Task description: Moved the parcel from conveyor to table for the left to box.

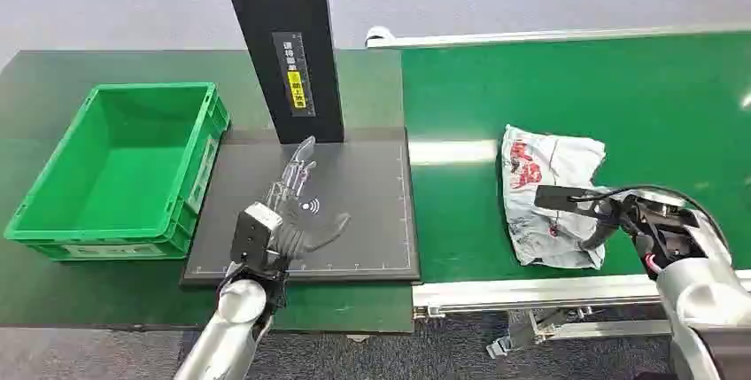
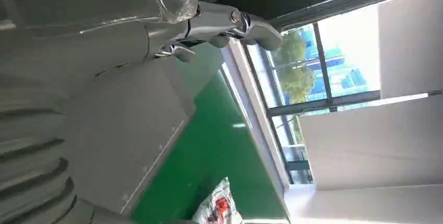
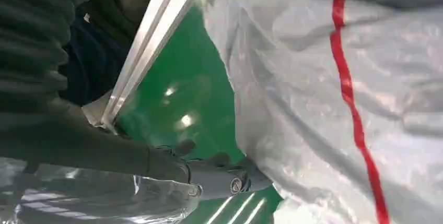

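Note:
The parcel, a crumpled grey plastic bag with red print, lies on the green conveyor belt. My right hand is at its near right edge. Dark fingers reach over the bag and the thumb touches its rim, while the bag still rests flat on the belt. My left hand hovers open, fingers spread, over the black mat on the table. Beyond that hand in the left wrist view, the parcel shows small and far off.
An empty green crate stands on the table left of the mat. A black upright post with a yellow label rises behind the mat. The conveyor's metal side rail runs along the near edge of the belt.

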You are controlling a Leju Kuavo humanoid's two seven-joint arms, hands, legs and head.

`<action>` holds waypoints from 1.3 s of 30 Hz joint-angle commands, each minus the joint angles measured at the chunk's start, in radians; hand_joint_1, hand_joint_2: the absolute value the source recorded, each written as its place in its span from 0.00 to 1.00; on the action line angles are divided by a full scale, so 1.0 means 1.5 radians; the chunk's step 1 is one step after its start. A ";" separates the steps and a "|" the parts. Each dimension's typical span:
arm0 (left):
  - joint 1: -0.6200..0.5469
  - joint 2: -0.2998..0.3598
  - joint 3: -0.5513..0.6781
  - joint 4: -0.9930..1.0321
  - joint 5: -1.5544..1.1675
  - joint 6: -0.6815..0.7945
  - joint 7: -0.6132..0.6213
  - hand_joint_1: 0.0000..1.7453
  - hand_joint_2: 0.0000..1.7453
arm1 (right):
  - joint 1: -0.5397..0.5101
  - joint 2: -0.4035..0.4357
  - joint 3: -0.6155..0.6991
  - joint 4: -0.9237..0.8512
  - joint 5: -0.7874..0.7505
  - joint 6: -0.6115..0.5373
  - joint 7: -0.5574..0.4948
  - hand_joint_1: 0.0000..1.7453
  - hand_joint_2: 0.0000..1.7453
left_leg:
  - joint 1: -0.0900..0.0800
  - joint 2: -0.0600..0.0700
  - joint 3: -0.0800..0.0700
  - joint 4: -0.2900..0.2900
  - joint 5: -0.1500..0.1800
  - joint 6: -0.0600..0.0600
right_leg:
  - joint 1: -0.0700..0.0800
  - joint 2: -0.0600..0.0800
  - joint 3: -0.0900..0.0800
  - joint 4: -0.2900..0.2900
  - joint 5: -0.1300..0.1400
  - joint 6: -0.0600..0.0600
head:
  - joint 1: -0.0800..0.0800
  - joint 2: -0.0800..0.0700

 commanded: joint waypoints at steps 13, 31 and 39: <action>-0.033 0.013 -0.019 0.081 0.000 -0.002 -0.003 0.00 1.00 | 0.062 0.010 0.017 0.033 -0.074 0.049 -0.102 1.00 1.00 | 0.000 -0.001 0.003 -0.001 0.000 0.000 | 0.001 0.000 0.003 -0.002 0.000 -0.001 | 0.000 0.000; -0.044 0.012 -0.023 0.090 0.008 0.004 -0.007 0.00 1.00 | 0.075 0.036 0.024 0.022 -0.095 0.009 -0.130 1.00 1.00 | 0.000 0.000 0.003 -0.001 0.000 0.000 | 0.001 0.000 0.003 -0.002 0.000 -0.001 | 0.000 0.000; 0.030 0.036 0.001 -0.037 0.017 0.044 -0.002 0.00 1.00 | 0.038 0.139 -0.093 -0.049 -0.197 -0.296 -0.166 1.00 1.00 | 0.000 0.008 0.003 -0.001 -0.001 0.000 | 0.000 0.008 0.000 0.000 0.001 -0.001 | 0.000 0.000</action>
